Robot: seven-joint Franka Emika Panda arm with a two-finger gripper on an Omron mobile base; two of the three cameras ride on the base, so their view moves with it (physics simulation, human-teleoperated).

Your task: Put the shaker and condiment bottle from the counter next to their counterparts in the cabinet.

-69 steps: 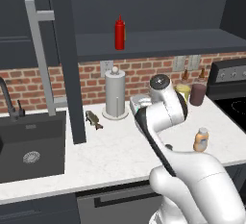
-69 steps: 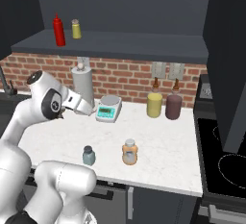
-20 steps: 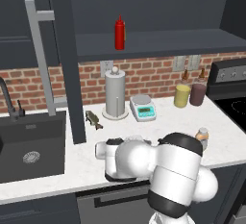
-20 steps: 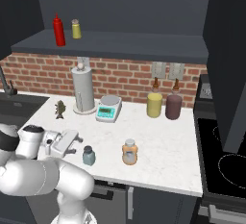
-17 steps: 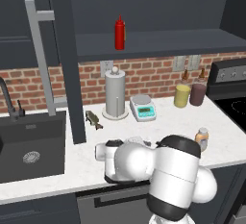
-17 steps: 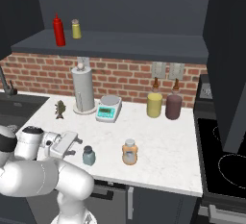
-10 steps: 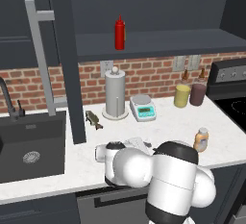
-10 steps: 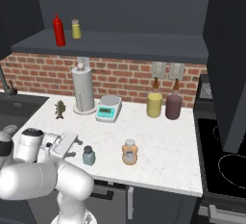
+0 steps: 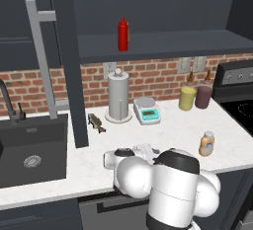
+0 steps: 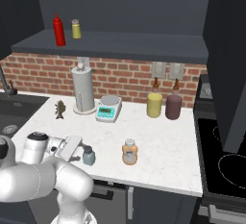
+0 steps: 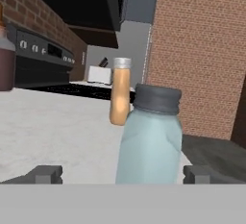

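Note:
The shaker (image 10: 88,155) (image 11: 149,141), a pale blue jar with a dark grey cap, stands near the front edge of the counter (image 10: 161,139). My gripper (image 10: 79,151) (image 11: 122,175) is low at counter height and open. One fingertip (image 11: 45,174) is on each side of the jar, and neither touches it. The orange-tan condiment bottle (image 10: 129,152) (image 9: 207,143) (image 11: 120,98) stands upright just beyond the shaker. On the cabinet shelf (image 10: 120,45) are a red squeeze bottle (image 10: 59,31) (image 9: 123,34) and a small yellow shaker (image 10: 76,29). In the left base view my arm hides the counter shaker.
At the back of the counter stand a paper towel holder (image 10: 83,91), a small scale (image 10: 107,108), a yellow bottle (image 10: 154,105) and a dark maroon bottle (image 10: 173,106). The black sink (image 9: 29,150) lies left, the stove (image 10: 223,155) right. The open cabinet door (image 9: 69,61) hangs over the counter.
The arm has swung down from upright to counter height. Over the last second the hand has crept a little closer to the shaker. The jaws have stayed wide.

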